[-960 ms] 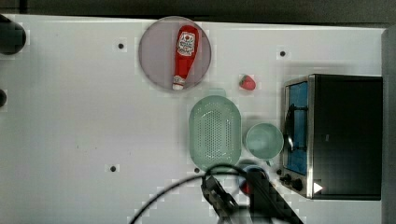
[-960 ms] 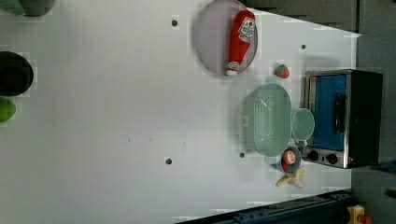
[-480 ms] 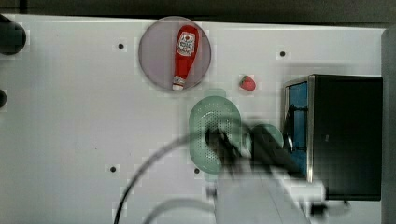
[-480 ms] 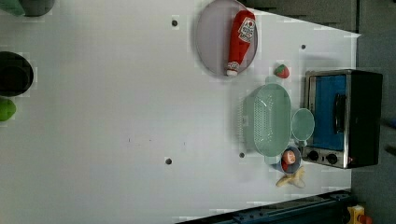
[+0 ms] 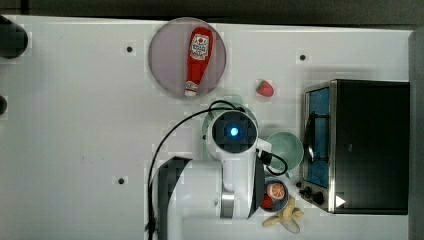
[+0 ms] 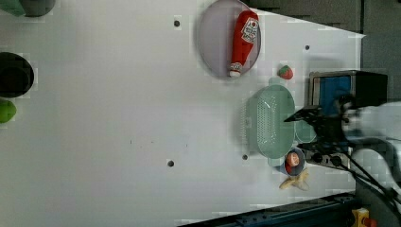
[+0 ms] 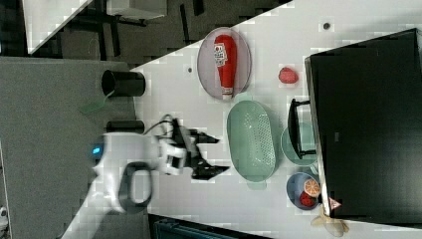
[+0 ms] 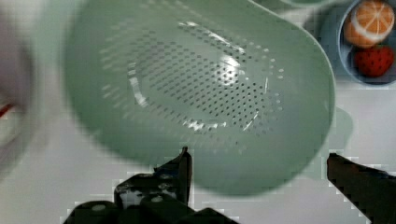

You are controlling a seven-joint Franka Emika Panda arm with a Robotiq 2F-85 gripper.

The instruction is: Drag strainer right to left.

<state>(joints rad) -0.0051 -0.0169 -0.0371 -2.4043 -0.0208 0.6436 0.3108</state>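
The strainer (image 6: 269, 120) is a pale green oval colander dotted with small holes, resting on the white table beside the oven. It lies near the right view's middle (image 7: 251, 139), and in the wrist view the strainer (image 8: 201, 88) lies close below. My gripper (image 8: 268, 172) hangs open above it, with the strainer's near rim showing between the two dark fingers and nothing held. In the right view the gripper (image 7: 216, 155) appears just left of the strainer. From the top view my wrist (image 5: 233, 132) covers most of the strainer (image 5: 231, 98).
A grey plate (image 5: 165, 60) holds a ketchup bottle (image 5: 197, 57). A strawberry (image 5: 265, 88) lies nearby. The mint cup (image 5: 287, 150) sits between strainer and toaster oven (image 5: 370, 145). A blue bowl (image 5: 276, 194) of fruit and a banana (image 5: 284, 219) lie near the table's edge.
My arm has swung in from the top view's bottom edge to over the strainer. The strainer has not moved, and the fingers stay open.
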